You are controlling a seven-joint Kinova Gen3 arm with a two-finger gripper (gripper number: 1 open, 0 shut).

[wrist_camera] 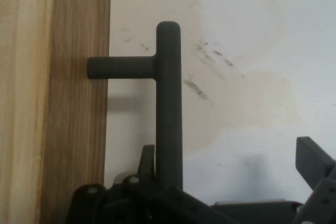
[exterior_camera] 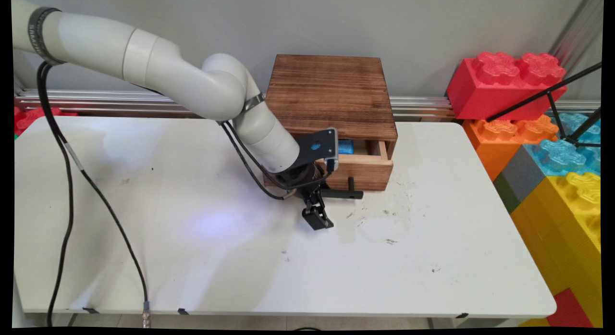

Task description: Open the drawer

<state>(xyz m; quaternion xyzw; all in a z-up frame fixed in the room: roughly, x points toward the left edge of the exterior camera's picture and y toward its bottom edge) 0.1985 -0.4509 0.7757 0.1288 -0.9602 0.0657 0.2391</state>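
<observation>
A dark wooden box (exterior_camera: 331, 92) stands at the table's back, its drawer (exterior_camera: 367, 169) pulled partly out with something blue (exterior_camera: 346, 146) inside. A black T-shaped handle (exterior_camera: 347, 194) sticks out from the drawer front. My gripper (exterior_camera: 318, 218) points down at the table just in front of the handle's left end. In the hand view the handle bar (wrist_camera: 169, 103) runs up the picture beside the wooden drawer front (wrist_camera: 79, 103). The gripper (wrist_camera: 231, 163) is open, with the bar between the fingers: one finger (wrist_camera: 147, 160) lies close against it and the other finger (wrist_camera: 315, 163) stands far off.
Large toy bricks are stacked off the table's right edge: red (exterior_camera: 504, 85), orange (exterior_camera: 504, 135), yellow (exterior_camera: 567, 215). Black tripod legs (exterior_camera: 552, 92) cross them. A red brick (exterior_camera: 29, 118) lies at the far left. Black cables (exterior_camera: 67, 181) hang over the table's left side. Smudges (exterior_camera: 379, 224) mark the table.
</observation>
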